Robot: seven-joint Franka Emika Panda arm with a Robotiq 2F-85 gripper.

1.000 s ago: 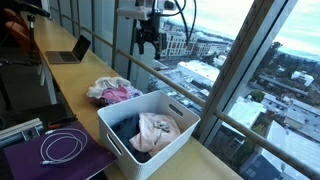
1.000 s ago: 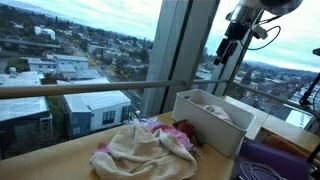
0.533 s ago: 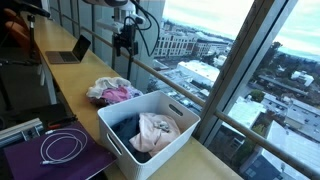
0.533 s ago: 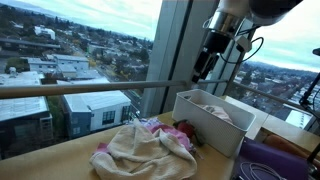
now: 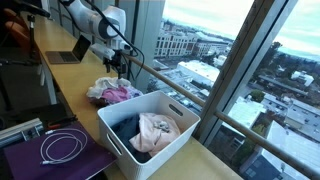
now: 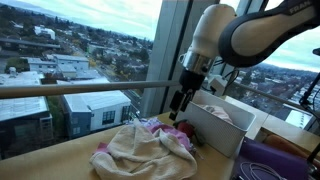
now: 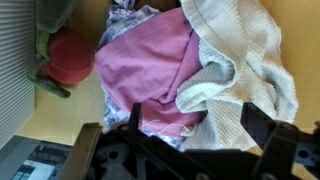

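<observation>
Wrist view looks straight down on a pile (image 7: 190, 70) of laundry lying on the desk (image 7: 70, 122), with the pincer (image 7: 172, 130) hanging just above it, jaws spread as wide as they go and nothing between them. Under the jaws we see a pink cloth (image 7: 160, 65) crumpled in the middle and a cream towel (image 7: 245, 60) folded over its far side, the two touching and partly overlapping; a red thing (image 7: 70, 55) sits just beside the pink cloth, too blurred for us to name. In both exterior views the pile lies close beside a white bin (image 5: 165, 152) that already has clothes in it, and the pincer is over the pile, not over the bin. We judge all of this fabric to be light, limp and not fragile: it will sag and trail from whatever spot is pinched, and it will not slide much once squeezed. The towel looks thick and nubby, so it should give a sure hold; the pink cloth looks thinner and smoother and may slip from a shallow pinch. We think the best hold is a raised fold, such as the pink ridge near the middle or the towel's rolled edge, taken deep enough to trap the cloth. Because the layers overlap, one pinch may well lift both.
</observation>
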